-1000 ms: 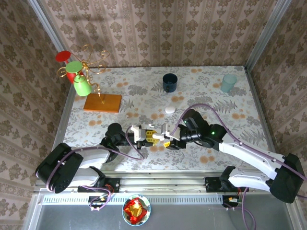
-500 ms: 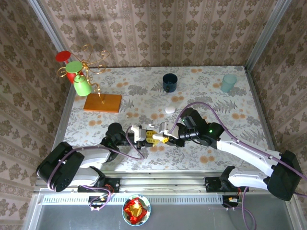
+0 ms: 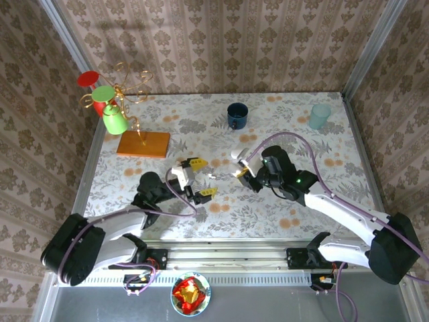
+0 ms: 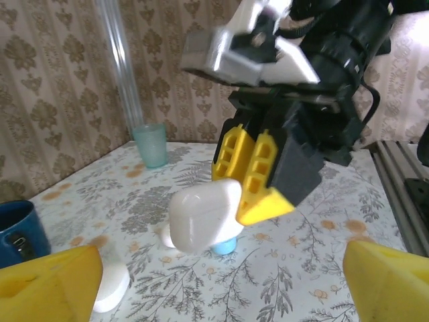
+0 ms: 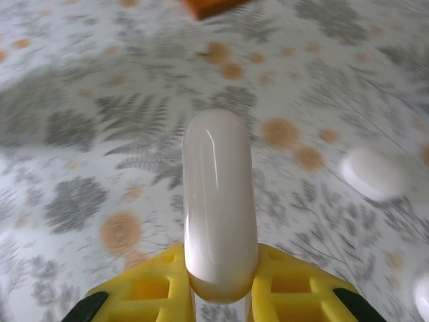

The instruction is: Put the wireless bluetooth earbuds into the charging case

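Springing open just now, the left gripper (image 3: 200, 178) is handing the white charging case (image 4: 203, 216) to the clenching right gripper (image 4: 249, 180).

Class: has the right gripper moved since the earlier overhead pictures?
Yes: the right gripper moved toward the dark blue mug, away from the near edge.

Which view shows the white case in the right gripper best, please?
The left wrist view: the white case appears large and side-on, pinched by the right gripper. The right wrist view gives its narrow edge, close up; in the top view it is small but can be made out.
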Robot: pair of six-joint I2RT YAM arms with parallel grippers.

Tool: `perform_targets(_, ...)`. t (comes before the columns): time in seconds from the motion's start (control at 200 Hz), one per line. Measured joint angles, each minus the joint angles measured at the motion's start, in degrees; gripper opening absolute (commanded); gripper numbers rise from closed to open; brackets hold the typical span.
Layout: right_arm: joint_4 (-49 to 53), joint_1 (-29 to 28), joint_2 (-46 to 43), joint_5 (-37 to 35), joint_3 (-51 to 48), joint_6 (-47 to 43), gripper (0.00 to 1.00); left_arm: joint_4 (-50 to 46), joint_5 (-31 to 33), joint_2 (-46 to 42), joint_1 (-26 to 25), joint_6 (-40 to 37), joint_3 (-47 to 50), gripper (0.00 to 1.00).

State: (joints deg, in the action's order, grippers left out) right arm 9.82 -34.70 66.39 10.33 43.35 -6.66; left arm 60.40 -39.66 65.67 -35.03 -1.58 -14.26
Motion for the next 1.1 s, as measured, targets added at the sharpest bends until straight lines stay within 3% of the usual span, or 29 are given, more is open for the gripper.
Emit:
perform_targets(0.325, 0.33, 6.86, 6.19, -5.31, -0.57, 22.86, 0.20, -13.84, 7.50, -4.76, 0.00, -6.25, -0.02, 1.00)
perform_targets(0.775, 0.66, 7.72, 22.93, 1.77, 1.22, 31.08, 0.26, -18.49, 9.16, -4.79, 0.00, -8.61, -0.02, 1.00)
perform_targets(0.935, 2.10, 7.78, 23.34, 0.87, 2.36, 31.01, 0.50, -18.38, 9.51, -4.22, 0.63, -8.72, -0.02, 1.00)
perform_targets(1.1, 5.77, 7.82, 20.59, -2.08, 4.52, 28.59, 0.64, -18.36, 9.53, -1.81, 1.70, -8.52, -0.02, 1.00)
